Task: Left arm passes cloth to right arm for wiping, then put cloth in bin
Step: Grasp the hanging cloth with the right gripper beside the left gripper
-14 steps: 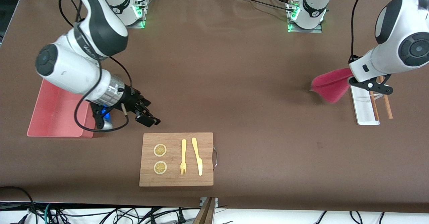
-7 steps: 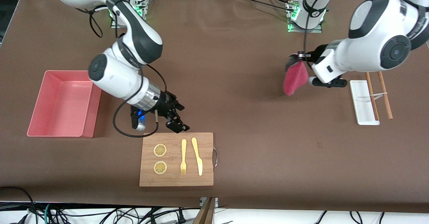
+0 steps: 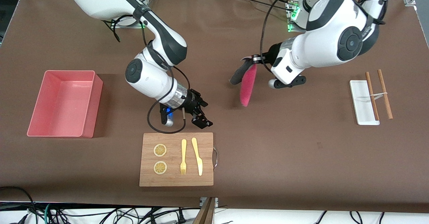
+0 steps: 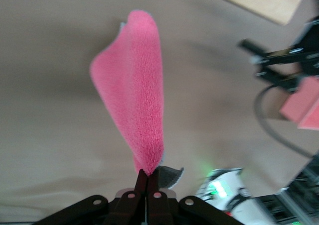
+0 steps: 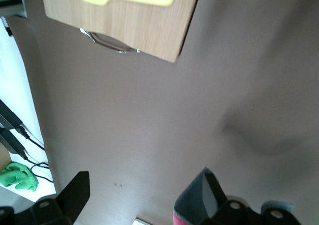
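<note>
Left wrist view: left gripper jaws pinch the fleecy pink cloth, seemingly folded; right gripper jaws spread.

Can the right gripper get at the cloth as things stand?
Probably yes: the cloth hangs from the shut left gripper over bare table, and the open right gripper has nothing between it and the cloth.

left end effector clamped, raised | right end effector spread, raised

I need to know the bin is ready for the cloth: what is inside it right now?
The bin looks empty: its bare salmon-pink floor and walls show, with nothing lying in it. No arm covers it. The cloth hangs from the shut left gripper over the table.
</note>
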Robot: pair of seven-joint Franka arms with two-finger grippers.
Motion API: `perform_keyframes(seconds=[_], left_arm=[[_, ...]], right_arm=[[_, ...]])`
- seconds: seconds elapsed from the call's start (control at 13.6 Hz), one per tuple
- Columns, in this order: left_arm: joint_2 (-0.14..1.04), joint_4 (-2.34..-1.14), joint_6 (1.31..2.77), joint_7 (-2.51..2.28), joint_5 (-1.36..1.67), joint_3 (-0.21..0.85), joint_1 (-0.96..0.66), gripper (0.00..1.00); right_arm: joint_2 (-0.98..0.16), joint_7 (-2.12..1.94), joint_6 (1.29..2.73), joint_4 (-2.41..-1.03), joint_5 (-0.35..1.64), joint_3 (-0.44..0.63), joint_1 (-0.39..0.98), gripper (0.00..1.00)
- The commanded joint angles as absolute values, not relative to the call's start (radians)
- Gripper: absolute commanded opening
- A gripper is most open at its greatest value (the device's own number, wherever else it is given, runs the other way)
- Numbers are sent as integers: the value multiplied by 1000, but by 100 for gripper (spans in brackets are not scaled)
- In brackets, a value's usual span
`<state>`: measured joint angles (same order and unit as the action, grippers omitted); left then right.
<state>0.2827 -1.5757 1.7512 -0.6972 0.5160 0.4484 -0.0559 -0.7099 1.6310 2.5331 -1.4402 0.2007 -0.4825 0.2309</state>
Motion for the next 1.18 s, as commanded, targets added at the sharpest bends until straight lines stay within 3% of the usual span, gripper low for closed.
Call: perform_keyframes(seconds=[0.0,0.44,0.51,0.59,0.66,0.88,1.03,1.1], left_arm=[[321,-1539,1837,-805,586,442,-113,0],[331,-1537,2006,-931,724,442,-150,0],[331,-1537,2019,-936,738,442,-153,0],[331,-1536,2020,-937,741,440,-153,0],[333,-1526,2020,-937,744,440,-153,0],[337,-1516,2020,-939,744,440,-153,0],[337,-1516,2020,-939,744,440,-152,0],[337,-1516,2019,-939,744,440,-152,0]], right_arm=[[-744,1667,2598,-1437,215,-500,253,100],[-768,1690,2652,-1468,212,-541,281,98],[-770,1675,2649,-1483,210,-543,284,79],[-770,1663,2648,-1494,209,-548,282,50],[-770,1657,2645,-1496,209,-548,282,32],[-764,1655,2643,-1493,209,-555,275,18],[-761,1654,2643,-1485,207,-563,268,0],[-759,1654,2643,-1483,207,-563,262,0]])
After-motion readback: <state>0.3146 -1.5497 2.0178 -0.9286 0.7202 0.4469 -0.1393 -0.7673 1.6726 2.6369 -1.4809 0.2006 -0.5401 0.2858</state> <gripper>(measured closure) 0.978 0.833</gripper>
